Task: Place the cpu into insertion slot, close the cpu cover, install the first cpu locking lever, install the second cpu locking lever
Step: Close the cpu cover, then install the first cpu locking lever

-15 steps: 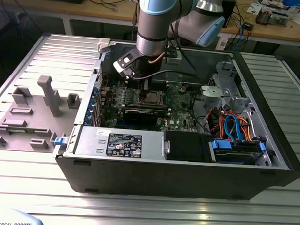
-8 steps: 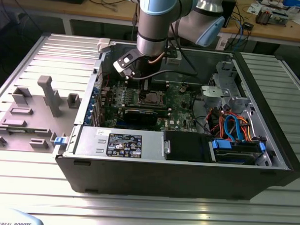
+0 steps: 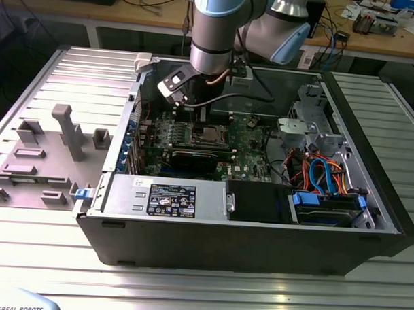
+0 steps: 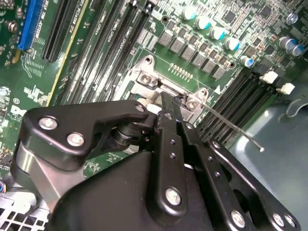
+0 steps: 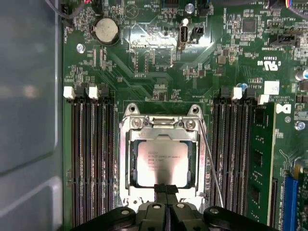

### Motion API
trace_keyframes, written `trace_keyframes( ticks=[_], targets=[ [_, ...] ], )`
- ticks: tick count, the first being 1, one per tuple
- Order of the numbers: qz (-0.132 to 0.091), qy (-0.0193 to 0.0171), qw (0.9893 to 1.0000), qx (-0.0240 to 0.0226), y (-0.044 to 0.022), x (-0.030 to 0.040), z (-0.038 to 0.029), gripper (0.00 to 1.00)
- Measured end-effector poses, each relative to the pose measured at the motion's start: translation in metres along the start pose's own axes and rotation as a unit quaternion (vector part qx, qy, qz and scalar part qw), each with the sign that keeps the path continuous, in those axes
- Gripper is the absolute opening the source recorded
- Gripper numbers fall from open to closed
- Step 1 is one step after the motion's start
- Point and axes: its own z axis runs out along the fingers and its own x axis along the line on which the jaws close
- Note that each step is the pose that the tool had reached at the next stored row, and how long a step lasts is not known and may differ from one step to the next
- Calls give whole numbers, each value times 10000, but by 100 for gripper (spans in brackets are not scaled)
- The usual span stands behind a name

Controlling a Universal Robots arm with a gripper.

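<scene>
The cpu, silvery-grey, lies flat in the insertion slot on the green motherboard; in the exterior view it sits mid-board. The cpu cover, a silvery frame, lies down around it with the chip showing through its window. A thin locking lever runs slantwise along one side of the socket, its free end sticking out over the memory slots. My gripper is shut with nothing between its black fingers, and their tip is at the socket's edge by the cover.
Black memory slots flank the socket, with a green memory module on one side. A coin battery lies further up the board. The grey case wall is close by. A long black card, power supply and cables fill the case.
</scene>
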Motion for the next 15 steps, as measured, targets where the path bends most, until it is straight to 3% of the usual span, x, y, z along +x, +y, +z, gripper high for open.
trace_keyframes(
  ticks=[2,7,15],
  targets=[
    [0,0,10000,5,103,-2,-5,11],
    [-1,0,10000,16,274,-6,-12,11],
    [0,-11,10000,17,277,-6,-11,11]
  ],
)
